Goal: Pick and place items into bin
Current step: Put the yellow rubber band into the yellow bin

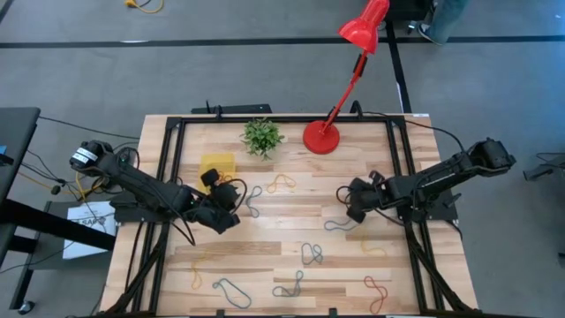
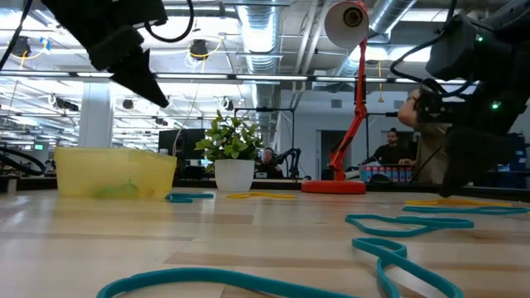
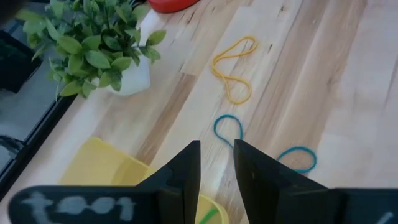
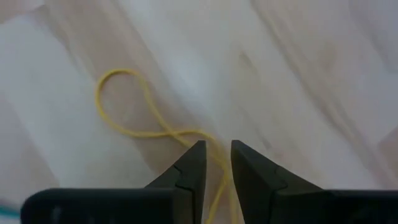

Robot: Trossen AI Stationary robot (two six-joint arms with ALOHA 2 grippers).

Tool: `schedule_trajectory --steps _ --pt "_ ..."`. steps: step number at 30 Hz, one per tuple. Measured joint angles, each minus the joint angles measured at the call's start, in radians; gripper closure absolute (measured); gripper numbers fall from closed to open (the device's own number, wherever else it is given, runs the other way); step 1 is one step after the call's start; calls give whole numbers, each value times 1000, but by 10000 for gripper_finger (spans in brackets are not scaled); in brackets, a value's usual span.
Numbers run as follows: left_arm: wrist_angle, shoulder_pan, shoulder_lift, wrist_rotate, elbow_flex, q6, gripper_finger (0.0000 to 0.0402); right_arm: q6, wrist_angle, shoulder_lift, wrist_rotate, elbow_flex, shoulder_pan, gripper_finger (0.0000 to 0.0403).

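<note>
The yellow bin stands at the table's far left with a green band inside it. My left gripper hangs open just above the bin's near edge, with nothing between its fingers. My right gripper is open at the table's right, pointing steeply down. Its fingertips stand on either side of a strand of a yellow band that lies in a twisted loop on the wood. Other bands lie scattered: a yellow one, a teal one, and a long teal one. My right gripper comes from above onto the yellow band, one strand of which runs into the gap between its fingertips. I cannot tell whether the fingers touch it. The band lies flat on the table.
A small potted plant and the red lamp's base stand at the far edge, right of the bin. Several loose bands lie along the near half, among them a blue-grey one and a red one. Black frame rails border the table.
</note>
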Motion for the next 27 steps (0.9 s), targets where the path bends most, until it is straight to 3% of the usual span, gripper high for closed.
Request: schedule_trajectory --steps 11,19,27 --pt "18 0 0 -22 -46 -69 313 33 11 8 -27 0 1 335" --pt "160 0 0 -22 -46 34 313 26 16 103 -17 6 1 335" --pt "180 0 0 -22 -46 57 313 58 79 122 11 1 1 336"
